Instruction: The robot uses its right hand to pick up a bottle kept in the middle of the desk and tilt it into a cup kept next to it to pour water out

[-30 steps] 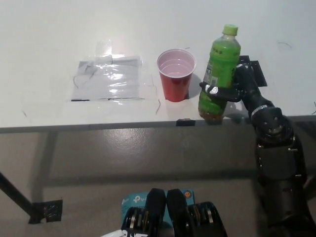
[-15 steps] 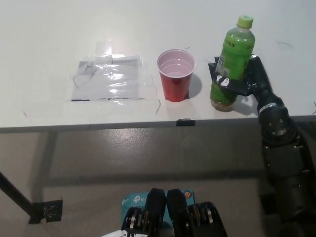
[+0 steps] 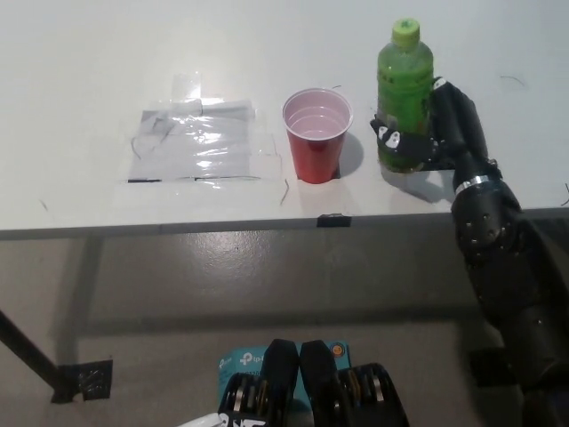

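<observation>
Right hand (image 3: pixel 437 133) clamped on upright green bottle (image 3: pixel 404 93), held just above worktop (image 3: pixel 89 71) beside red cup (image 3: pixel 317 135).

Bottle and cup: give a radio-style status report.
Right hand shut on green bottle, upright, cap on. Red cup beside it, apart. Left hand out of view. Nothing between bottle and cup.

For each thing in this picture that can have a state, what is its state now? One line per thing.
Green bottle: upright just above the desk, cap on, held.
Red cup: upright, open, liquid inside.
Right robot hand: shut on the green bottle.
Left robot hand: not in view.
Clear plastic sheet: lying flat on the white desk.
</observation>
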